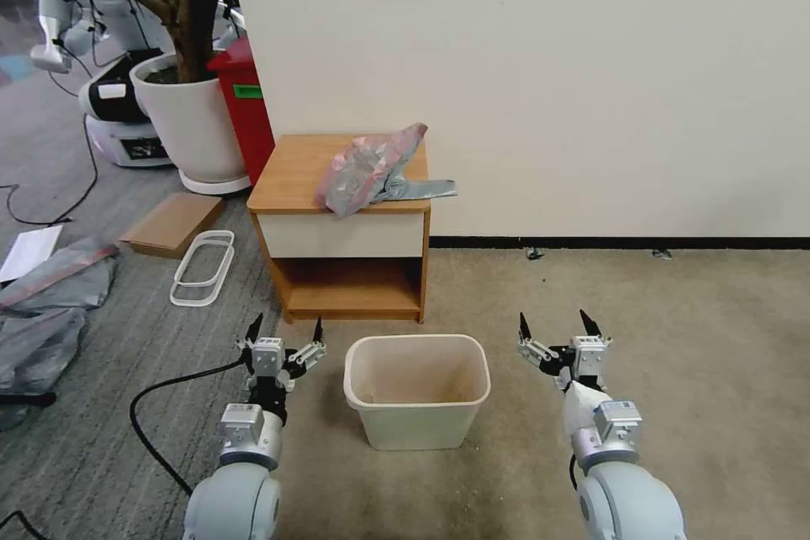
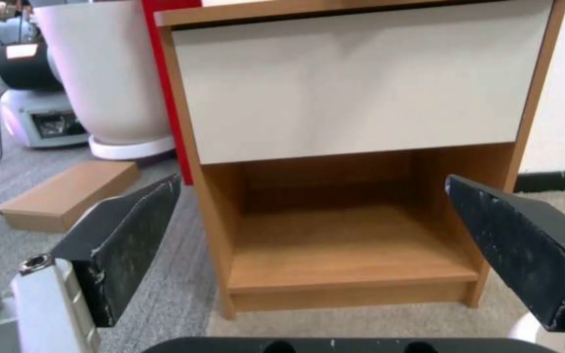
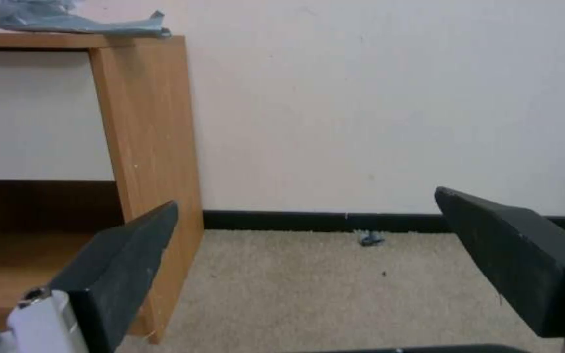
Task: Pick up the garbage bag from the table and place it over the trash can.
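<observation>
Pincers left and right gaping, I am eyeing the crinkly grey, pink-edged garbage bag on the orange-brown wooden surface; grabbing its bunched middle looks best.

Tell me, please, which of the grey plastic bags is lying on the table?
The crumpled garbage bag with the pinkish edge lies on the table, one end overhanging its right side; the other grey bags lie flat on the floor.
</observation>
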